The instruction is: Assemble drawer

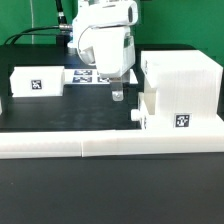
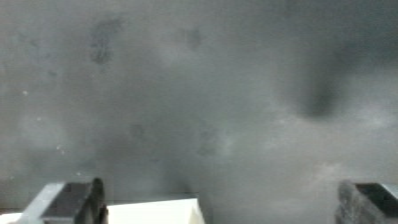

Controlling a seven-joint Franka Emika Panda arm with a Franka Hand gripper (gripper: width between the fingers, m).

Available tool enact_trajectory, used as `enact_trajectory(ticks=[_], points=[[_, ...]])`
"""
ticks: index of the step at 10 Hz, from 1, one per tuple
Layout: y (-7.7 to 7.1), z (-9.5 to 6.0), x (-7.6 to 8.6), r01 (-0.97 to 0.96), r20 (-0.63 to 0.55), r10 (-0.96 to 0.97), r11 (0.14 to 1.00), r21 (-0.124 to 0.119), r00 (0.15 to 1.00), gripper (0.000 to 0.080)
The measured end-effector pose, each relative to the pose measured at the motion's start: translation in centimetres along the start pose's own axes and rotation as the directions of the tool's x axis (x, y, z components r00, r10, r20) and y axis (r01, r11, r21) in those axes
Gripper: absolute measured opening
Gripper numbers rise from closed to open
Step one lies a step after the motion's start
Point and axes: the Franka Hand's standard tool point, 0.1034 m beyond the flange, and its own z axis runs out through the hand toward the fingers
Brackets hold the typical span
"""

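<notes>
On the exterior view's left, a small white tray (image 1: pixel 35 82) sits on the dark counter (image 1: pixel 60 112). In the middle, the claw (image 1: pixel 117 94) hangs just above the counter. Its fingers (image 2: pixel 68 203) are spread wide and grip nothing. On the exterior view's right stands the big white box (image 1: pixel 185 80), with a knobbed tray (image 1: pixel 148 112) right against it.

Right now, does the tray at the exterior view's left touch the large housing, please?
No, the tray sits apart from the housing, dark table between them.

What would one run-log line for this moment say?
tool: open, over table | drawer tray: exterior view's left, apart | housing: exterior view's right, apart
</notes>
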Motion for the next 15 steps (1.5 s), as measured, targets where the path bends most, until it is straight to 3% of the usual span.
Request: enact_trajectory(ticks=[4, 5, 7, 9, 13, 15], points=[[-0.1, 0.1, 0.0, 0.0, 0.0, 0.0, 1.0, 0.002, 1.0, 0.0649], [0.0, 0.0, -0.5, -0.005, 0.0, 0.005, 1.0, -0.005, 1.0, 0.0649], [-0.3, -1.2, -3.5, -0.12, 0.001, 0.12, 0.992, -0.046, 0.993, 0.0649], [-0.6, -1.5, -3.9, -0.146, 0.0, 0.147, 0.988, -0.051, 0.989, 0.0649], [-0.6, -1.3, -4.4, -0.441, -0.012, 0.441, 0.896, -0.047, 0.897, 0.0649], [-0.5, -2.5, -7.0, -0.661, -0.018, 0.661, 0.748, -0.07, 0.75, 0.0649]])
